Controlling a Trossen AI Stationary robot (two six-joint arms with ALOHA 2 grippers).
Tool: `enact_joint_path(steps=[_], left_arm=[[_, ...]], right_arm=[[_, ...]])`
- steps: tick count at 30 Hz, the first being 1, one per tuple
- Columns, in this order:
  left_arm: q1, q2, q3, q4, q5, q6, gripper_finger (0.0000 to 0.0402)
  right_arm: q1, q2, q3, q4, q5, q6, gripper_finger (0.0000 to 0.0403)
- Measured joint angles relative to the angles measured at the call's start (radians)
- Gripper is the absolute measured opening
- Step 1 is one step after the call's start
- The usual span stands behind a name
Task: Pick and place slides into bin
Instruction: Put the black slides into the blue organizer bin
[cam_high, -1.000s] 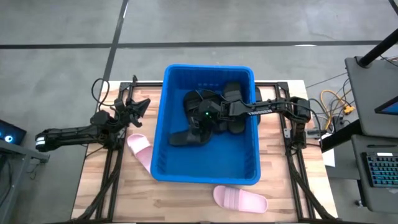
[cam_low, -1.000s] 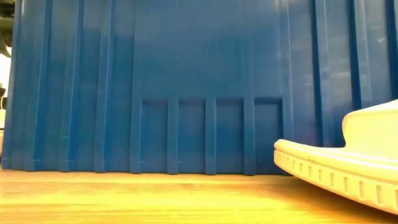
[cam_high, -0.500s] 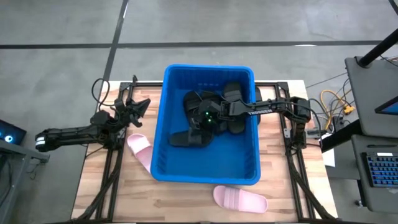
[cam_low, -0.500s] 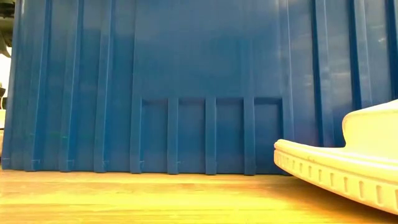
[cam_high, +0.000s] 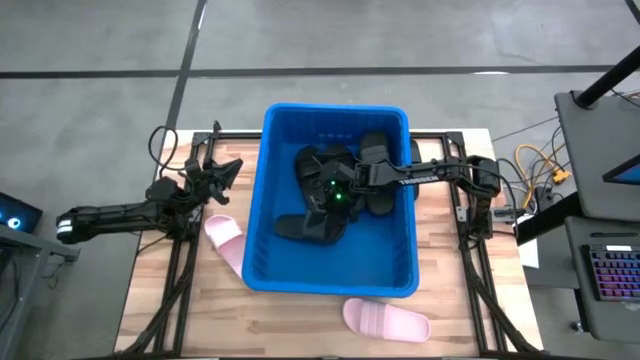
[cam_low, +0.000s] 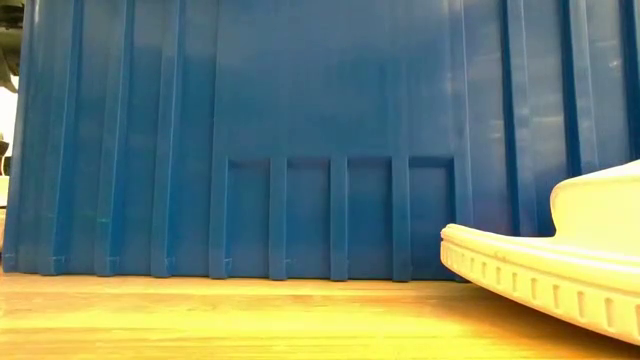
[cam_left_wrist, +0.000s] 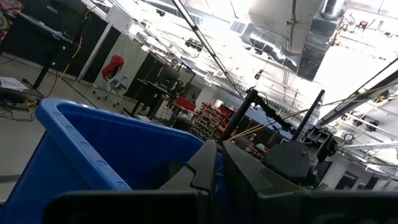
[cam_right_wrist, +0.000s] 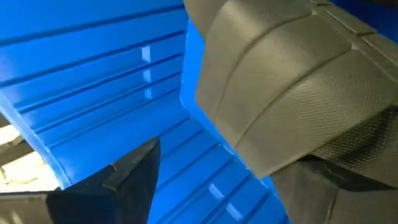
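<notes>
The blue bin (cam_high: 332, 285) stands mid-table with several black slides in it. My right gripper (cam_high: 336, 196) reaches in over the bin's right wall and stands open above one black slide (cam_high: 308, 226) that lies on the bin floor. In the right wrist view that slide's ribbed strap (cam_right_wrist: 280, 93) fills only the right side, over the right finger. One pink slide (cam_high: 224, 240) lies on the table against the bin's left wall. Another pink slide (cam_high: 386, 320) lies near the front edge. My left gripper (cam_high: 222, 168) waits shut, left of the bin. My right gripper has its fingers spread with the black slide's strap (cam_right_wrist: 267, 155) over the right one. Whether one finger (cam_right_wrist: 329, 186) touches the strap, I cannot tell. The slide lies in the bin and is not lifted.
The bin's tall ribbed near wall (cam_low: 300, 130) fills the low view, with the front pink slide (cam_low: 560, 270) at its right. The bin's rim (cam_left_wrist: 81, 143) rises close ahead of my left gripper. Bare wood shows in front of the bin.
My right gripper has tipped down toward the bin's near wall and opened. The black slide under it has dropped a little, and now lies flatter and nearer the near wall.
</notes>
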Motion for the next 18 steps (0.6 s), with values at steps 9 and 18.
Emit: enact_joint_path(steps=[9, 18], left_arm=[[0.0, 0.004, 0.0, -0.002, 0.0, 0.0, 0.0011], [0.0, 0.012, 0.0, -0.001, 0.0, 0.0, 0.0011]], right_arm=[[-0.003, -0.007, 0.0, -0.019, -0.006, -0.144, 0.0281], [-0.005, -0.053, 0.006, -0.185, 0.074, -0.279, 0.0276]])
